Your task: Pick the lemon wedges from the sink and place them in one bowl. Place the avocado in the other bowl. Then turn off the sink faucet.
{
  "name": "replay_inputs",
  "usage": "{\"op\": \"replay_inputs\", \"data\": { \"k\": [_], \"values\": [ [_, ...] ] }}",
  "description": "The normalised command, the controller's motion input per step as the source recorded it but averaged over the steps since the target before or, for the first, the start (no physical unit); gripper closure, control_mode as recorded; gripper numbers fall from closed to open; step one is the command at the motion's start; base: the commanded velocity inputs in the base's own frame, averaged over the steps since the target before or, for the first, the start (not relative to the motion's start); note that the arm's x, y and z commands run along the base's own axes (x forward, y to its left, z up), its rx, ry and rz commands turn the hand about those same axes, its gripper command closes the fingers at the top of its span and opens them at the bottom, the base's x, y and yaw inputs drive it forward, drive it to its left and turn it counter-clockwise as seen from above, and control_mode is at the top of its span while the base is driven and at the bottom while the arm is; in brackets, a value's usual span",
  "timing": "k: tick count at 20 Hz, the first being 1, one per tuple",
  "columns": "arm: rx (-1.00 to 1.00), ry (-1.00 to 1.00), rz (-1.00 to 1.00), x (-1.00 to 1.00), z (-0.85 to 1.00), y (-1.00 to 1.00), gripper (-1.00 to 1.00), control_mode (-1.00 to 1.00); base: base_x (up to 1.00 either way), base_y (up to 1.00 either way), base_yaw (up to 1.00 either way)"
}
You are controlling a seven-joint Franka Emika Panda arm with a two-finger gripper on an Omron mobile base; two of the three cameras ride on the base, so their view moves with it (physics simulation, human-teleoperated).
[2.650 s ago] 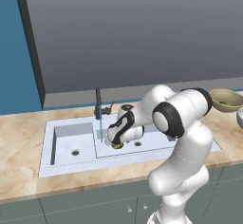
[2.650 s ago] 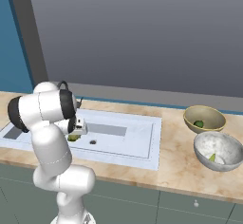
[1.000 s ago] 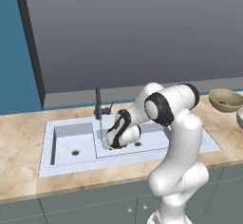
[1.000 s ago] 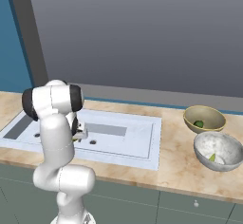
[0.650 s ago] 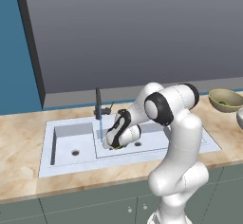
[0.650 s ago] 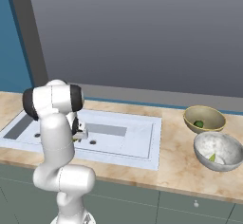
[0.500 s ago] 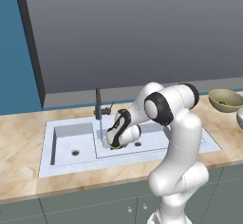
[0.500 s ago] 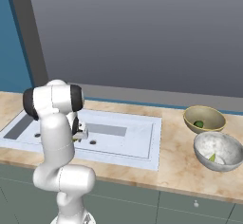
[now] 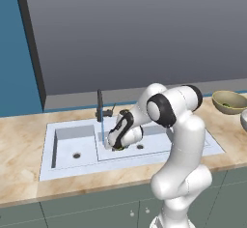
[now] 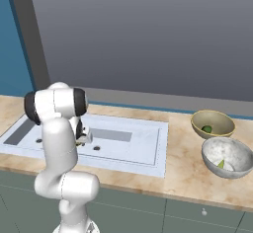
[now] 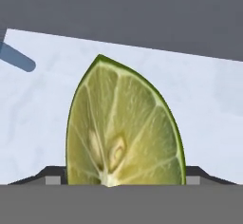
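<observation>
Wall [image 9: 144, 29]: a broad flat dark grey panel is filling the space behind the counter, standing on a lighter grey ledge [image 10: 148, 97].
Side wall [image 9: 17, 53]: plain teal-blue is showing to the left of the grey panel.
Countertop [image 9: 21, 140]: tan, marble-patterned stone is running the full width.
Cabinets [image 10: 148, 214]: grey-green fronts are sitting below the counter, each carrying a small round knob [image 10: 203, 211].
Light: even and soft, casting only faint shadows.

lemon wedge [image 11: 124, 128]: cut face up | sink [image 9: 67, 140] | faucet [image 9: 100, 105] running
</observation>
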Motion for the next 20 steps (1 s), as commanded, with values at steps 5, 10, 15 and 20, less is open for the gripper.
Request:
{"op": "replay_inputs", "data": {
  "k": [5, 10, 15, 20],
  "values": [
    [0.00, -0.13, 0.00, -0.02, 0.59, 0.00, 1.00, -1.00, 0.00, 0.00, 0.00],
    [0.00, -0.01, 0.00, -0.10, 0.68, -0.05, 1.00, -1.00, 0.00, 0.00, 0.00],
    [0.00, 0.00, 0.00, -0.07, 0.67, -0.22, 1.00, -1.00, 0.00, 0.00, 0.00],
    [0.00, 0.03, 0.00, -0.06, 0.55, -0.29, 1.00, -1.00, 0.00, 0.00, 0.00]
  ]
}}
